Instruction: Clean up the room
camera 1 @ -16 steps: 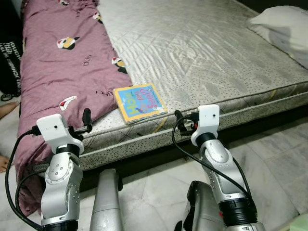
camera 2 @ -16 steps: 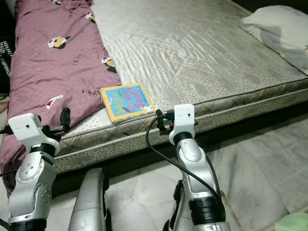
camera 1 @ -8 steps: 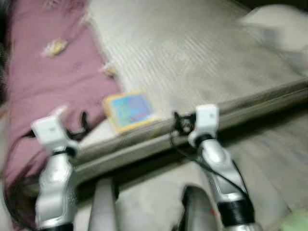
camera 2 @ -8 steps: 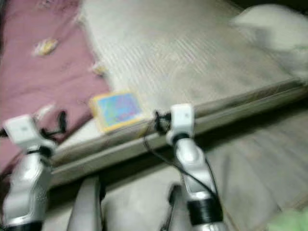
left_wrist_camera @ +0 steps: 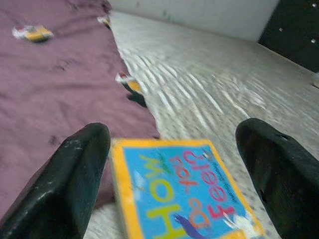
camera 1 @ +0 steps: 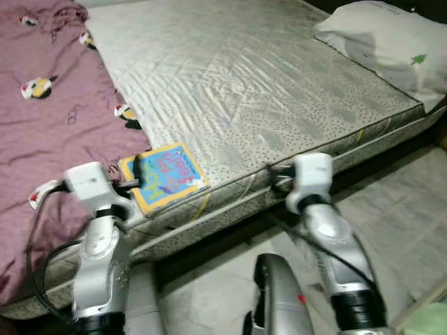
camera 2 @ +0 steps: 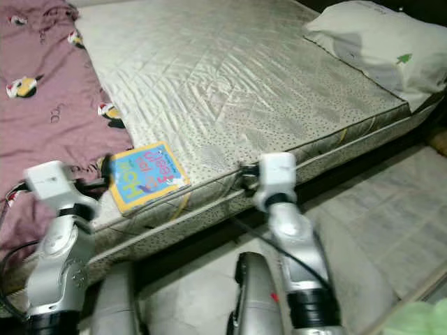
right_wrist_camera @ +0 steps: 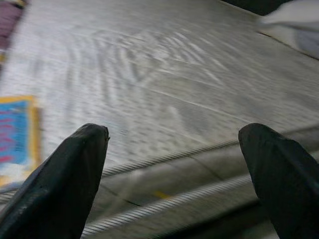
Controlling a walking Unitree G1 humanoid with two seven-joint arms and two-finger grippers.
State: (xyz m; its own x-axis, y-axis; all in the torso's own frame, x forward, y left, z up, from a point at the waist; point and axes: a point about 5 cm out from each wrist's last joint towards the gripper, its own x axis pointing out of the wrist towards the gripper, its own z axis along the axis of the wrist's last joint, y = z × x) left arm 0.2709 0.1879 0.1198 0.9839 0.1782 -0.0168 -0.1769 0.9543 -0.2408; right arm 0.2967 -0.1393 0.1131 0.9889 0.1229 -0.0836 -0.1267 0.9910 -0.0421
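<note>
Bedroom: pale marble floor; low bed with bare quilted mattress.

Left claw: spread wide, empty, at the mattress edge. Right claw: likewise wide, empty, at the same edge.

Picture book: flat, just beyond the left claw, well to the left of the right claw. Judged light, stiff, glossy, slippery; best pinched at the near edge, by the mattress border.

Beyond: purple blanket; pillow.

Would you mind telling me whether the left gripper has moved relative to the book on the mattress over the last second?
Yes. The left gripper has moved rightward toward the book: earlier it sat over the purple blanket left of the book; now its open fingers frame the book's near edge.
</note>
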